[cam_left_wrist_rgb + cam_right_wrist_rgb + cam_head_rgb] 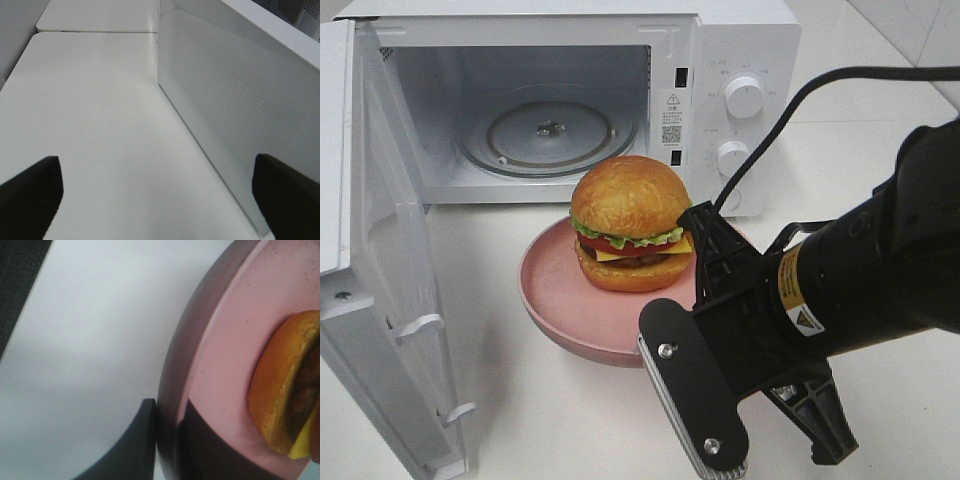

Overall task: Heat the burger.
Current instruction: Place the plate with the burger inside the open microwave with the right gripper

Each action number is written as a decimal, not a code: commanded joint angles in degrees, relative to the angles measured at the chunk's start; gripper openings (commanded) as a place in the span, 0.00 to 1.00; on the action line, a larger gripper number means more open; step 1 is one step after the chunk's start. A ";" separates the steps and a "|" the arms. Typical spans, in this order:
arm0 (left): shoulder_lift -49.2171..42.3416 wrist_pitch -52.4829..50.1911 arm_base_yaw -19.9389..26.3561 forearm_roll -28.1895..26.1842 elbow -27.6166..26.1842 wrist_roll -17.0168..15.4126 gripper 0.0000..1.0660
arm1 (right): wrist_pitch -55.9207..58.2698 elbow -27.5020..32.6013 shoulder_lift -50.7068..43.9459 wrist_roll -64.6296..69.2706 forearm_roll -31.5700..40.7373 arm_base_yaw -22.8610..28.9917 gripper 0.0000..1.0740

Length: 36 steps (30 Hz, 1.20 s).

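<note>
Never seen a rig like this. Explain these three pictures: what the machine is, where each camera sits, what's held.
This is a robot with two arms, each ending in a gripper. The wide picture, from a camera mounted high, shows a white table, a microwave with its door swung open, and a burger on a pink plate in front. The other two come from cameras on the wrists. One shows the right gripper closed on the plate's rim, a finger on each side. The other shows the left gripper open and empty, near the door.

burger (pixel 630 225) on plate (pixel 560 300), before microwave (pixel 740 40) (door (pixel 380 250) leftward)
</note>
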 commanded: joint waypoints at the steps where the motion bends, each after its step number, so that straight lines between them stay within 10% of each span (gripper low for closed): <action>1: -1.20 -0.23 -0.40 -0.11 0.29 0.06 0.92 | -2.86 -2.06 -0.40 -4.76 1.78 -1.15 0.00; 22: -1.20 -0.23 -0.40 -0.11 0.29 0.06 0.92 | -3.15 -4.01 -0.40 -30.77 23.26 -8.19 0.00; 36: -1.20 -0.23 -0.40 -0.11 0.29 0.06 0.92 | -4.81 -4.01 -0.40 -29.05 20.05 -8.14 0.00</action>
